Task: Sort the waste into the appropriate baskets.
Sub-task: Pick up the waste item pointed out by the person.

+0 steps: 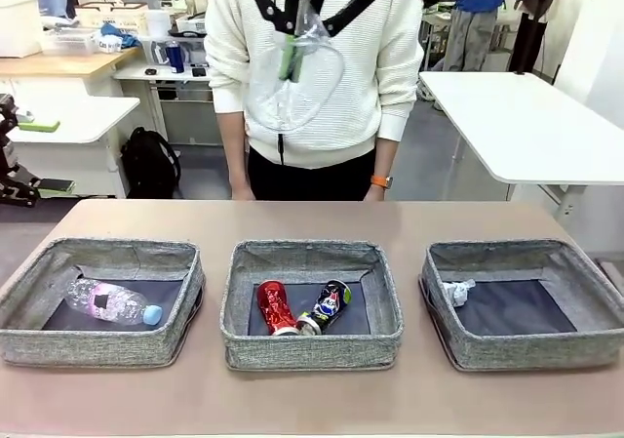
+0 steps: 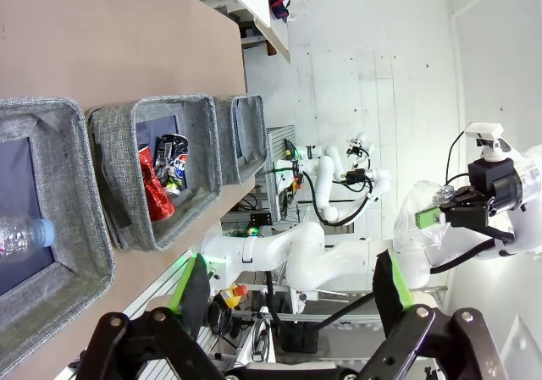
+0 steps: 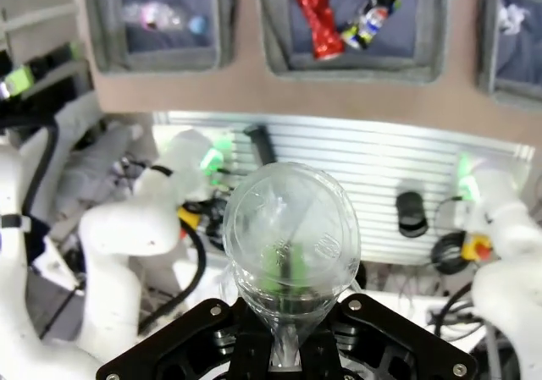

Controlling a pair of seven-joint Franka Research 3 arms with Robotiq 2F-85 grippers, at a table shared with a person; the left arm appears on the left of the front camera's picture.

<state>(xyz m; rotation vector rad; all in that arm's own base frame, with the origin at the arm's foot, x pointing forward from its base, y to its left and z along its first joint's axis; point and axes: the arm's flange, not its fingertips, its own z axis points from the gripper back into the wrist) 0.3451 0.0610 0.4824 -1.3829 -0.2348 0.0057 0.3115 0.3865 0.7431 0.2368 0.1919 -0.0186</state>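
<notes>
High above the table, in front of the person, my right gripper (image 1: 289, 50) is shut on a clear plastic cup (image 1: 300, 92). In the right wrist view the same cup (image 3: 292, 228) stands up between the fingers of that gripper (image 3: 286, 300). Three grey baskets sit in a row. The left basket (image 1: 29, 333) holds a blue-capped bottle (image 1: 112, 302). A crushed red can (image 1: 274, 307) and a dark can (image 1: 330, 304) lie in the middle basket (image 1: 312, 345). The right basket (image 1: 595, 336) holds a white paper wad (image 1: 456, 292). My left gripper (image 2: 292, 300) is open and holds nothing.
The person (image 1: 312, 155) stands at the table's far edge, right behind the held cup. White tables (image 1: 526, 126) and other desks stand behind. Bare brown tabletop (image 1: 312, 219) lies between the baskets and the person.
</notes>
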